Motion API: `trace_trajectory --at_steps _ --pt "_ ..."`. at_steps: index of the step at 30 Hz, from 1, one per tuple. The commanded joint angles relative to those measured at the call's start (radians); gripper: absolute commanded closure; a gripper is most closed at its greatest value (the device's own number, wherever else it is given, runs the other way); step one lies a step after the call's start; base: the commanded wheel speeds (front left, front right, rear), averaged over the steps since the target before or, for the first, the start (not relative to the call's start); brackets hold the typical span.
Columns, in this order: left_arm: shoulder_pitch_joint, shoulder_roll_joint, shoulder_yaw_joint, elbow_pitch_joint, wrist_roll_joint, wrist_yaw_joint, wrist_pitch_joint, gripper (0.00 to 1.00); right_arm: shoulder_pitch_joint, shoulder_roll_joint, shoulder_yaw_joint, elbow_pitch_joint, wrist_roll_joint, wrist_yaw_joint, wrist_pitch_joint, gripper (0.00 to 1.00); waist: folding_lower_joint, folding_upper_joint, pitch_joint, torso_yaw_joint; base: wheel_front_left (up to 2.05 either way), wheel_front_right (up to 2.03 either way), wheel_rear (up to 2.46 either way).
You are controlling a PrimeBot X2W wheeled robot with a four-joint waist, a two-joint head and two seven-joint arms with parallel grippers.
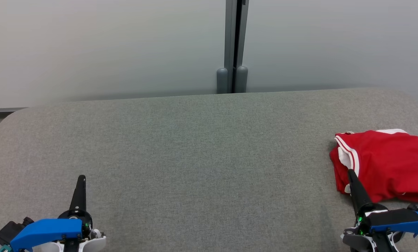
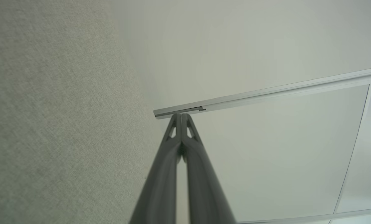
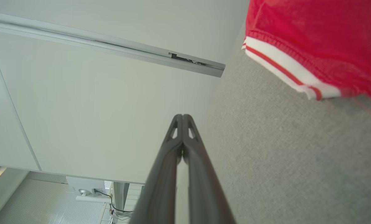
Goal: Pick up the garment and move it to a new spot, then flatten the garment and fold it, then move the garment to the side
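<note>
The red garment [image 1: 387, 164] lies at 3 o'clock on the surface [image 1: 194, 157]. The left hand [image 1: 81, 179] and right hand [image 1: 351, 173] are pressed together, empty.

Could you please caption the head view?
Red garment on grey surface, right side; left end effector and right end effector shut.

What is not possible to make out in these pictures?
1. Garment, head view: the right edge cuts it off, so its kind and full shape are unclear.
2. Garment's near-left hem, head view: hidden behind the right claw.
3. Garment, right wrist view: cut by the top and right edges.
</note>
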Motion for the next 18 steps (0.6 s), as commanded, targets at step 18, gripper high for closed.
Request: trace_trajectory --at_steps 18 --pt "-0.038 -0.006 0.015 -0.02 -0.136 0.001 0.04 1.0 -0.014 -0.009 -0.018 -0.033 0.148 0.0 0.039 1.0 -0.0001 0.0 0.001 0.007 0.0 0.0 0.0"
